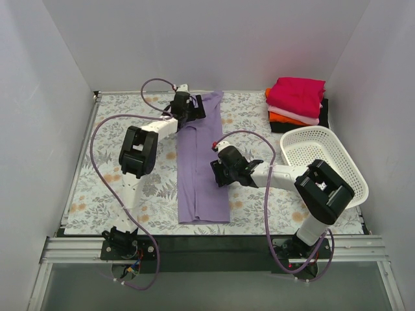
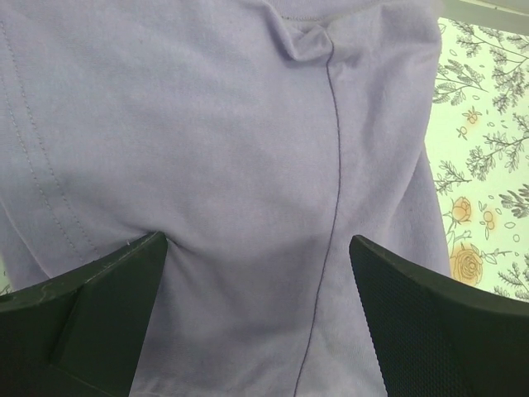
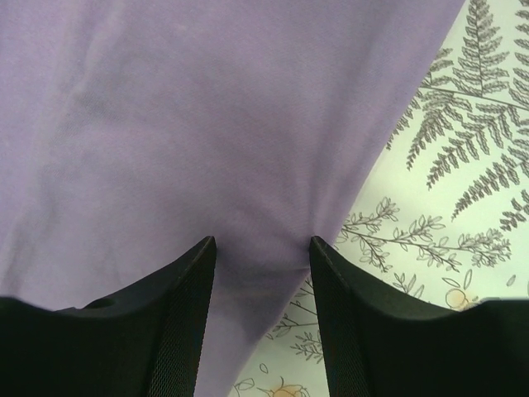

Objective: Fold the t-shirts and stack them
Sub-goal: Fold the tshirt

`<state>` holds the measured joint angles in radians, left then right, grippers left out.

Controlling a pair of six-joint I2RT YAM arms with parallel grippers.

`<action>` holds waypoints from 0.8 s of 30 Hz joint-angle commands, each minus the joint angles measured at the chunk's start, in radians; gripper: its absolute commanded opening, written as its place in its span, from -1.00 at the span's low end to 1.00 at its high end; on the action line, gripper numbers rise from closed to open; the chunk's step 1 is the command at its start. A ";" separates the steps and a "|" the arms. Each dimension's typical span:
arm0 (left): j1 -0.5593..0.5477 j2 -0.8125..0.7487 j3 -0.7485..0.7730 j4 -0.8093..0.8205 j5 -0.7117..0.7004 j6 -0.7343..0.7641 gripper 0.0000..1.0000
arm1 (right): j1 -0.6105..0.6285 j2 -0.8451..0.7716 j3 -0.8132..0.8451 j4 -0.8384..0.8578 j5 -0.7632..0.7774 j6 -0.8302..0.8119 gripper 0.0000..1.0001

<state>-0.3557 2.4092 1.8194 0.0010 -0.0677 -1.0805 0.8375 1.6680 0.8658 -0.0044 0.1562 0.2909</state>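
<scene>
On table (image 1: 246, 110), lavender shirt (image 1: 202, 181) long narrow strip; left end effector (image 2: 258, 248), right end effector (image 3: 263, 248) spread.

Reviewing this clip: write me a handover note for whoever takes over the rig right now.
Left pincer: open, over the far end of the lavender t-shirt.
Right pincer: astride the shirt's right edge, cloth bunched in its gap; grip unclear.
The shirt lies as a long strip mid-table.
Done: folded stack of magenta, pink, orange and black, far right corner.
Left: finish folding the lavender one and add it.
</scene>
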 commanded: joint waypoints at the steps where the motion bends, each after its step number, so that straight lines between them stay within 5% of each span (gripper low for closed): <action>1: -0.003 -0.103 -0.086 0.013 0.023 0.016 0.72 | -0.009 -0.028 -0.028 -0.146 0.051 -0.005 -0.10; 7: -0.077 -0.332 -0.074 0.045 0.005 0.126 0.73 | -0.009 -0.146 0.001 -0.154 0.123 -0.078 -0.09; 11: -0.095 -0.542 -0.213 0.071 -0.062 0.110 0.73 | -0.008 -0.275 -0.019 -0.143 0.141 -0.102 -0.06; 18: -0.097 -0.974 -0.662 0.004 -0.188 -0.027 0.75 | -0.008 -0.482 -0.119 -0.187 0.115 -0.092 0.08; 24: -0.120 -1.284 -1.040 -0.154 -0.159 -0.212 0.75 | -0.005 -0.563 -0.182 -0.243 -0.013 -0.021 0.08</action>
<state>-0.4618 1.1957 0.8883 0.0162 -0.2199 -1.1748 0.8314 1.1397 0.7044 -0.2123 0.2146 0.2291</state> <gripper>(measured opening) 0.874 0.541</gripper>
